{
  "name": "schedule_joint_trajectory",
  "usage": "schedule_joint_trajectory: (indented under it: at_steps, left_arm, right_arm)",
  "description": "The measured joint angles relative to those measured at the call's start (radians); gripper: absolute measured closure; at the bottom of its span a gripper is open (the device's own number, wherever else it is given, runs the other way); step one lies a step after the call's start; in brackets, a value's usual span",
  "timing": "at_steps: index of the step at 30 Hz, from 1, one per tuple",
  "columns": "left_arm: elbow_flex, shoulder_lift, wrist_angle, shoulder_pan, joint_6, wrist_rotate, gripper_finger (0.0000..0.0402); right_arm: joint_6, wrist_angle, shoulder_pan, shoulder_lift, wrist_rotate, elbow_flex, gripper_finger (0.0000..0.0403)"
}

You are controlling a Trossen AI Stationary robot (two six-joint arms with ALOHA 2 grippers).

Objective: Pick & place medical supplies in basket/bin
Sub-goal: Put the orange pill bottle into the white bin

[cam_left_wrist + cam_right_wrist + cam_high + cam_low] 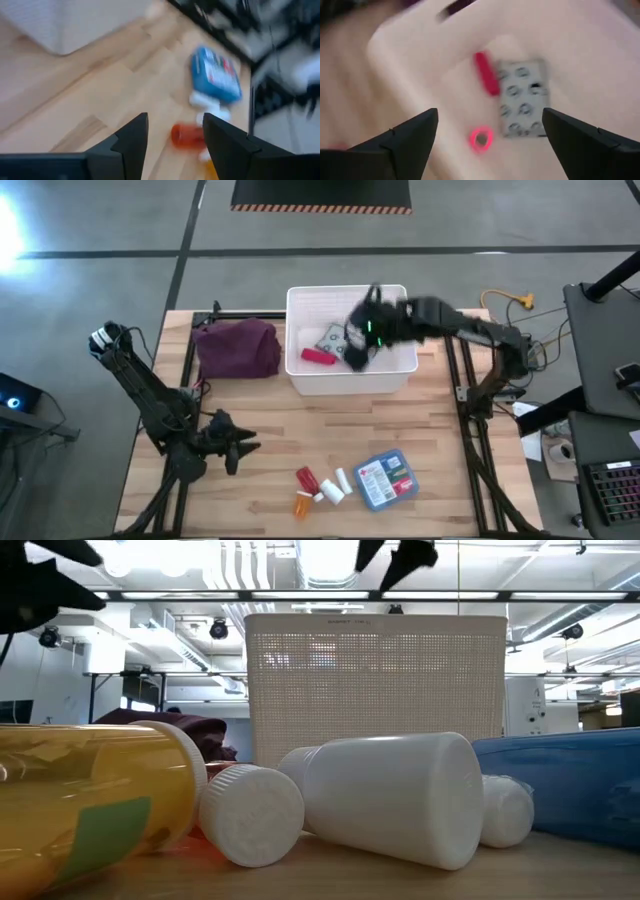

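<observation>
Task partly done. Already in bin [300,300]: red packet [317,356], patterned pouch [331,338], pink tape roll [480,137]. Left on table [280,430], near front edge and well apart from bin: blue-and-red box [386,478], orange bottle [302,504], red bottle [306,479], white bottles [336,487]. Right gripper [362,330] above bin interior, fingers spread wide, holding nothing. Left gripper [240,446] well above table, left of bottles, fingers parted, empty. No brand, label or writing legible on box or bottles.
</observation>
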Motion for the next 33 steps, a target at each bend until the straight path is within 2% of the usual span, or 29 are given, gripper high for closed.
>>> schedule_joint_trajectory:
  at_steps: [3,6,12,16,23,28,33]
  left_arm:
    - [0.000,0.027,0.086,0.034,0.279,0.130,0.0228]
    - [0.001,0.052,0.135,0.113,0.514,0.304,0.0228]
    - [0.057,0.144,0.161,0.366,0.906,0.669,0.0228]
    - [0.168,0.273,0.128,0.464,1.137,0.879,0.0227]
    - [0.412,0.533,-0.106,0.484,1.392,0.907,0.0185]
    - [0.549,0.662,-0.139,0.479,1.569,0.912,0.0152]
    - [0.621,0.753,-0.162,0.481,1.649,0.961,0.0146]
  right_arm:
    - [-0.092,0.001,0.156,-0.045,0.042,-0.079,0.0059]
    - [-0.081,-0.001,0.298,-0.072,0.085,-0.158,0.0067]
    - [0.166,0.002,0.509,-0.069,0.154,-0.263,0.0073]
    - [0.352,-0.044,0.608,-0.063,0.213,-0.289,0.0064]
    - [0.586,-0.124,0.701,-0.055,0.214,-0.318,0.0035]
    - [0.652,-0.134,0.736,-0.055,0.197,-0.357,0.0033]
    - [0.689,-0.136,0.759,-0.055,0.179,-0.377,0.0033]
